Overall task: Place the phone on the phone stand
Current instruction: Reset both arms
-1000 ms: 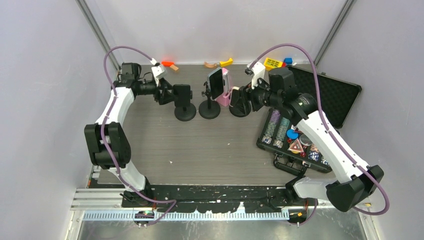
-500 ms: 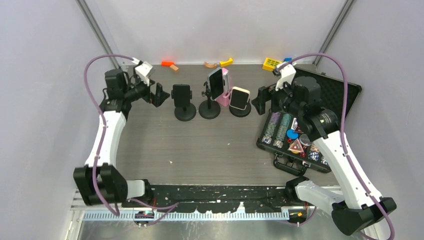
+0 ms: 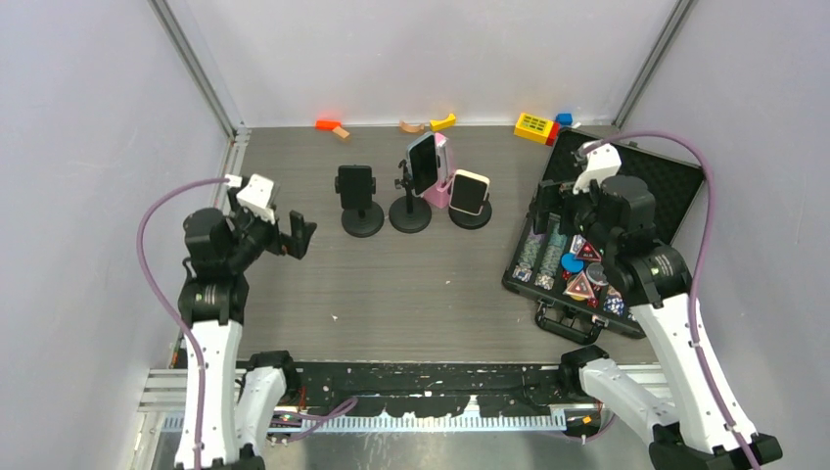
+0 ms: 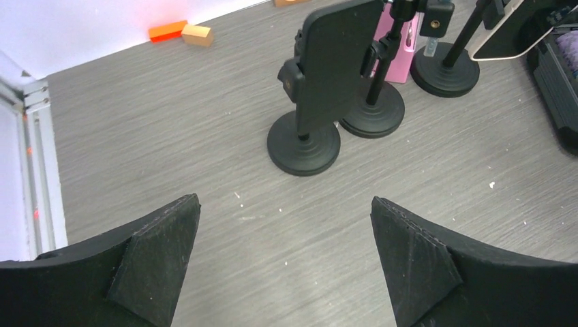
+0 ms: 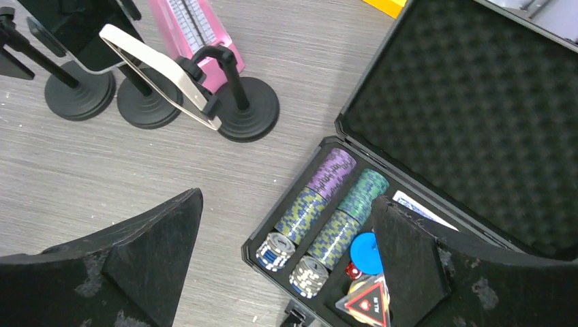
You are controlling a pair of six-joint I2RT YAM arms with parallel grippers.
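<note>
Checking in, Sam: where are the phones sitting?

Jo, all 3 are sitting up on stands, in a row nr the far edge, abt mid-desk. Black phone (image 3: 355, 185) is standing upright on the left stand (image 3: 362, 223). Dark phone (image 3: 423, 163) is tilting on the middle stand (image 3: 409, 216). Cream-rimmed phone (image 3: 469, 192) is leaning on the right stand (image 3: 472, 217). Pink object (image 5: 198, 30) is standing just behind the right two.

Grippers doing what?

Left gripper (image 4: 283, 204) is hovering nr the left edge, fingers spread wide w/ nothing btwn them, well apart from the left stand. Right gripper (image 5: 286, 201) is hovering over the left rim of the open case (image 3: 636, 176) at the right edge. Its fingers are spread too, gripping nothing.

Case contents?

Chip stacks (image 5: 327, 204) are lying in rows in the near half.
</note>
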